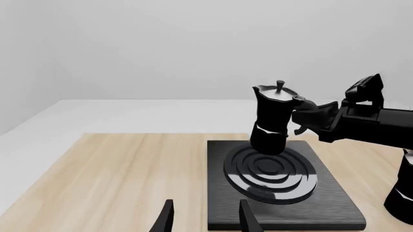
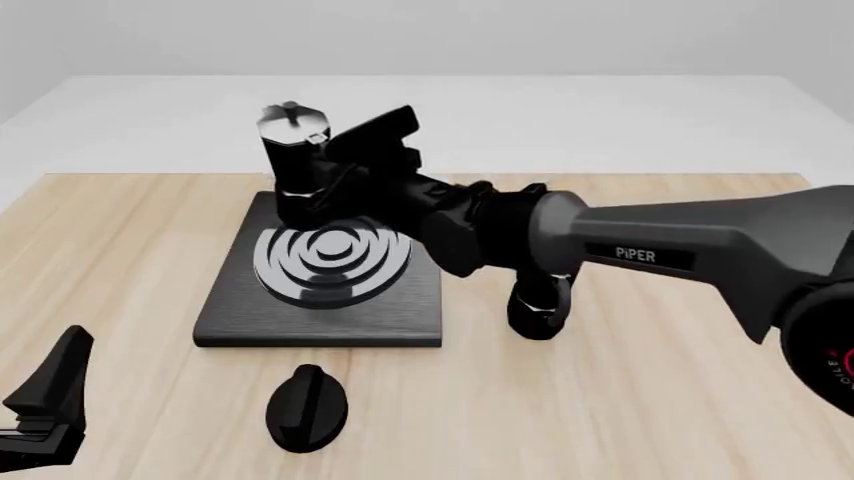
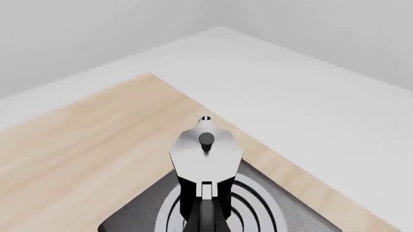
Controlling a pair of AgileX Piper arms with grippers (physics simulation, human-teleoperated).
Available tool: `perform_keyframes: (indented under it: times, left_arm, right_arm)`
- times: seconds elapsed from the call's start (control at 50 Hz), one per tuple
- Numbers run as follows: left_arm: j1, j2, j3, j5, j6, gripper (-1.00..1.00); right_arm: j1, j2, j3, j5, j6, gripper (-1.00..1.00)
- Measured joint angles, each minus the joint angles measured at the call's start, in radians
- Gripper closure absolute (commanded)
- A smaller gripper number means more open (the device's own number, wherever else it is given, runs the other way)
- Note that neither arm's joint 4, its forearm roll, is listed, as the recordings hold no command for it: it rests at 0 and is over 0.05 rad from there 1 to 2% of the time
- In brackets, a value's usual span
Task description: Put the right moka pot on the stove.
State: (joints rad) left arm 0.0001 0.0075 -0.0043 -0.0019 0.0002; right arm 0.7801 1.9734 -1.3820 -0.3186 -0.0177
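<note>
My right gripper (image 2: 350, 175) is shut on the handle of the left moka pot (image 2: 296, 165), a black faceted pot with a silver lid. It holds the pot slightly tilted over the far part of the stove (image 2: 240, 312), a black slab with silvery rings. I cannot tell if its base touches. The left wrist view shows the pot (image 1: 271, 121), the right gripper (image 1: 300, 118) and the stove (image 1: 335, 195). The right wrist view looks down on the lid (image 3: 205, 150) and the stove (image 3: 139, 217). My left gripper (image 2: 51, 398) is open and empty at the front left; its fingers (image 1: 169, 220) stand apart.
The other moka pot (image 2: 541, 305) stands on the table right of the stove, partly hidden under my right arm; it shows at the left wrist view's edge (image 1: 403, 193). A small black oval knob (image 2: 307, 407) lies in front of the stove.
</note>
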Motion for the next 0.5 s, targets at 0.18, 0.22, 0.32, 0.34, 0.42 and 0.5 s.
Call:
perform_keyframes:
  times: [0.18, 0.22, 0.32, 0.34, 0.42, 0.5]
  left_arm:
    - [0.000, 0.000, 0.000, 0.000, 0.000, -1.00]
    - [0.000, 0.000, 0.000, 0.000, 0.000, -1.00]
    - [0.000, 0.000, 0.000, 0.000, 0.000, -1.00]
    - [0.000, 0.000, 0.000, 0.000, 0.000, -1.00]
    - [0.000, 0.000, 0.000, 0.000, 0.000, -1.00]
    - [0.000, 0.000, 0.000, 0.000, 0.000, -1.00]
  right_arm:
    - [-0.018, 0.023, -0.009, -0.008, -0.014, 1.00]
    - [-0.021, 0.029, -0.012, -0.008, -0.017, 1.00]
    - [-0.030, 0.046, -0.022, -0.008, -0.023, 1.00]
    - [-0.032, 0.049, -0.024, -0.008, -0.024, 1.00]
    - [-0.039, 0.063, -0.032, -0.009, -0.026, 1.00]
    - [-0.045, 0.077, -0.039, -0.010, -0.028, 1.00]
